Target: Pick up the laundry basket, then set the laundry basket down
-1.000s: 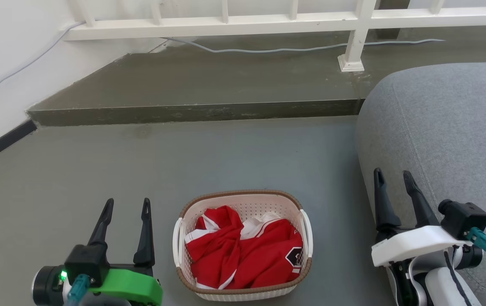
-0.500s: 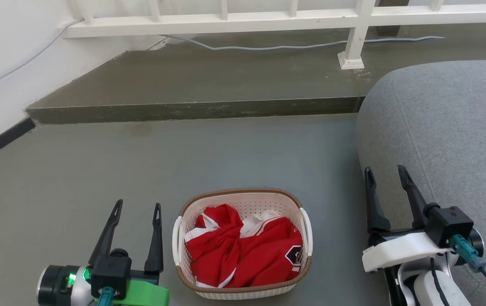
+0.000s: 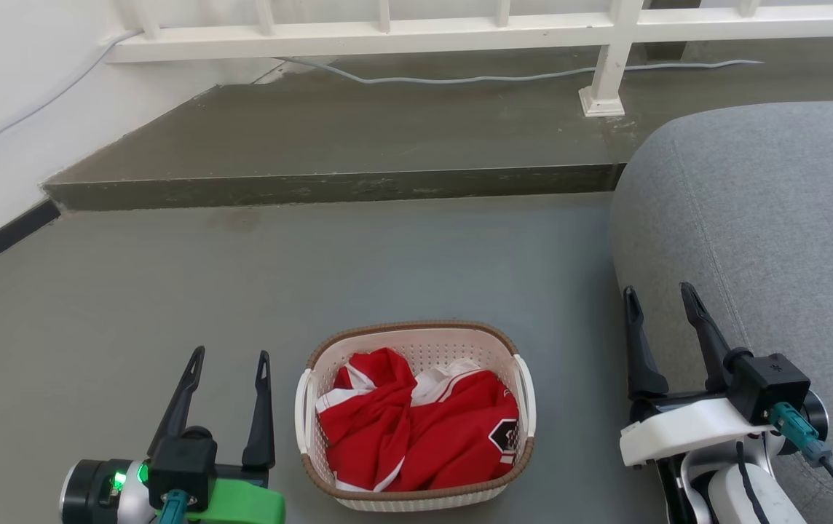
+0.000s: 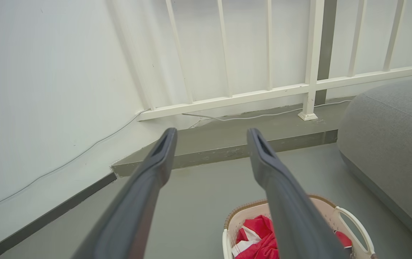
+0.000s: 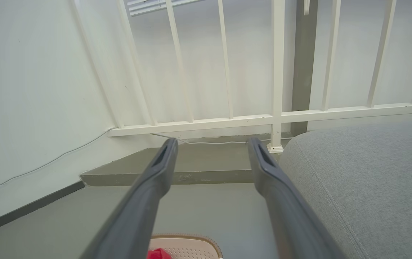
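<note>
The laundry basket (image 3: 416, 339), cream-white with a brown woven rim and white side handles, rests on the grey floor at the lower middle of the head view, holding red and white clothing (image 3: 416, 426). My left gripper (image 3: 231, 355) hangs open just left of the basket, apart from its left handle (image 3: 302, 411). My right gripper (image 3: 660, 291) is open to the basket's right, beside the grey sofa (image 3: 766, 240). In the left wrist view the basket (image 4: 321, 210) shows at the bottom right, past my left gripper (image 4: 211, 131). The right wrist view catches the basket rim (image 5: 188, 238) below my right gripper (image 5: 211, 141).
A raised concrete step (image 3: 329, 185) crosses the floor behind the basket, with a white railing (image 3: 460, 33) and a grey cable (image 3: 460, 78) on it. A white wall with a dark baseboard (image 3: 1, 244) closes the left. The sofa bounds the right.
Over the last second both grippers turned at the wrist and drew slightly toward the basket; the left dropped lower in the head view. In the last half second little moved. The basket stays put.
</note>
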`<state>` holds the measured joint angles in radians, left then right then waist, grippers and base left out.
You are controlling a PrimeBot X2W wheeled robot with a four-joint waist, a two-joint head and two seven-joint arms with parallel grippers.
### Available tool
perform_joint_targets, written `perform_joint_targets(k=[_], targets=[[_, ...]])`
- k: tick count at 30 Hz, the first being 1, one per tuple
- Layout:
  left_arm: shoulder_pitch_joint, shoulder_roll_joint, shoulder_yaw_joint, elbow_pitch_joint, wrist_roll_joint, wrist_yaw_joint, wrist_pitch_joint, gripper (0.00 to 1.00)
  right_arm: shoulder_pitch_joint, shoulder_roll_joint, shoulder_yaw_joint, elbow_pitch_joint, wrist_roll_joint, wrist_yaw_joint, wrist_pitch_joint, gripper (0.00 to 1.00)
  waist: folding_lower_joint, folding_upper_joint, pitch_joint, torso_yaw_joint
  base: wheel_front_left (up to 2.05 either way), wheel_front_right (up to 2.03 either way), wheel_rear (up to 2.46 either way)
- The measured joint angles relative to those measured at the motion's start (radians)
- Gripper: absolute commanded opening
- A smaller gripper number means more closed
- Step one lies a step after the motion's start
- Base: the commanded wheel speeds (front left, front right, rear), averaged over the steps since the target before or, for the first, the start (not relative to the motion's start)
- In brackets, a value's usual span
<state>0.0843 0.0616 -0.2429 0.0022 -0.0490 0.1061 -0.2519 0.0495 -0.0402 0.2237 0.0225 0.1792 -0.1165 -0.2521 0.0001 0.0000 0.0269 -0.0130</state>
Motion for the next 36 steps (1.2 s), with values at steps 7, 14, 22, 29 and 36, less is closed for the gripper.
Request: perform_joint_targets(k=[7,14,22,29,36], targets=[[0.0,-0.002,0.004,0.008,-0.007,0.0,0.0,1.0,0.0,0.0,0.0,0.0,0.0,-0.001,0.0,1.0,0.0,0.0,0.002,0.0,0.0,0.0,0.0],[0.0,-0.003,0.007,0.009,-0.008,0.0,0.0,1.0,0.0,0.0,0.0,0.0,0.0,-0.006,0.0,1.0,0.0,0.0,0.006,0.001,0.0,0.0,0.0],[0.0,-0.004,0.008,0.009,-0.008,0.0,0.0,1.0,0.0,0.0,-0.001,0.0,0.0,-0.007,0.0,1.0,0.0,0.0,0.013,0.001,0.0,0.0,0.0],[-0.001,-0.005,0.01,-0.002,-0.008,0.0,0.0,1.0,0.0,0.0,-0.001,-0.002,0.0,-0.007,0.0,1.0,0.0,0.0,0.038,0.0,0.0,0.0,0.0],[-0.004,-0.006,0.013,-0.007,-0.008,0.0,0.0,1.0,-0.001,0.0,0.001,-0.003,0.006,-0.007,0.0,1.0,0.0,0.0,0.078,-0.003,0.0,0.0,0.0]])
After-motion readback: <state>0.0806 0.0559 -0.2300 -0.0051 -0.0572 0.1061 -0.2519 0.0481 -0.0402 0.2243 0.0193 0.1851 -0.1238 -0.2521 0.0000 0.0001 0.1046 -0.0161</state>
